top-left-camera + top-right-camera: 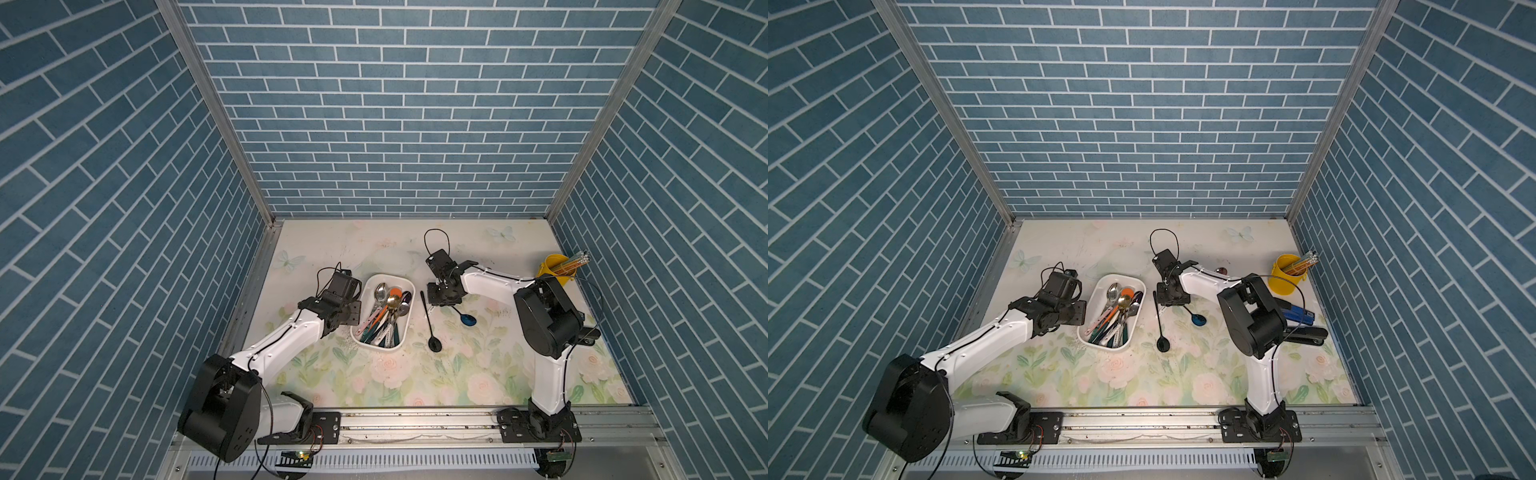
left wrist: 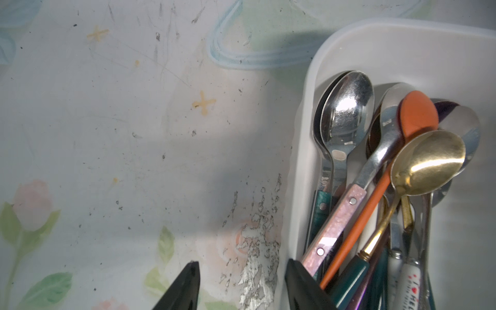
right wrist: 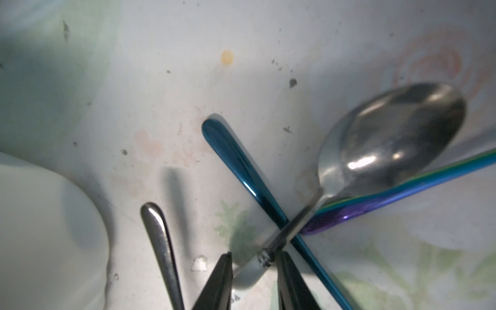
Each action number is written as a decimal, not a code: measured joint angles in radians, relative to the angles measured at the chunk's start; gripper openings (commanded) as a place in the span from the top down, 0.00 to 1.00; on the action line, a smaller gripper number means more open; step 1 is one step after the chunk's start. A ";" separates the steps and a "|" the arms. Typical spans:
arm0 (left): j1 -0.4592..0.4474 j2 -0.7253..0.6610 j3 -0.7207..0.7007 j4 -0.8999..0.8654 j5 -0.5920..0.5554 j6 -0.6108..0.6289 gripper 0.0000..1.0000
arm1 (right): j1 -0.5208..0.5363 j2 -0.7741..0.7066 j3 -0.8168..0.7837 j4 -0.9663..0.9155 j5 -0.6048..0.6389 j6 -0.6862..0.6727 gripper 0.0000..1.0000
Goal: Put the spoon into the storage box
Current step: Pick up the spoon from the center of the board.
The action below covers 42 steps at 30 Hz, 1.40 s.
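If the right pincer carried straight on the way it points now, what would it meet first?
The silver spoon: its handle lies between the right pincer's fingertips, crossing over the blue spoon's handle. Contact may already be made; the wrist view doesn't settle it.

White storage box (image 2: 303, 150) packed with spoons (image 2: 346, 112), beside the spread left gripper (image 2: 241, 264), above scuffed floral table (image 2: 107, 134).
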 measured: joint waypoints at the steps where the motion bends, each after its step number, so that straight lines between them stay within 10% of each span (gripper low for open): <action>1: 0.000 0.000 -0.002 0.003 0.006 -0.002 0.43 | 0.000 0.000 0.000 -0.002 0.002 -0.005 0.75; 19: 0.002 -0.006 -0.030 0.018 0.124 -0.019 0.44 | -0.001 0.032 0.056 -0.073 0.047 -0.071 0.98; 42: 0.030 -0.005 -0.016 0.037 0.123 0.000 0.44 | 0.001 -0.095 0.097 -0.068 0.049 -0.088 1.00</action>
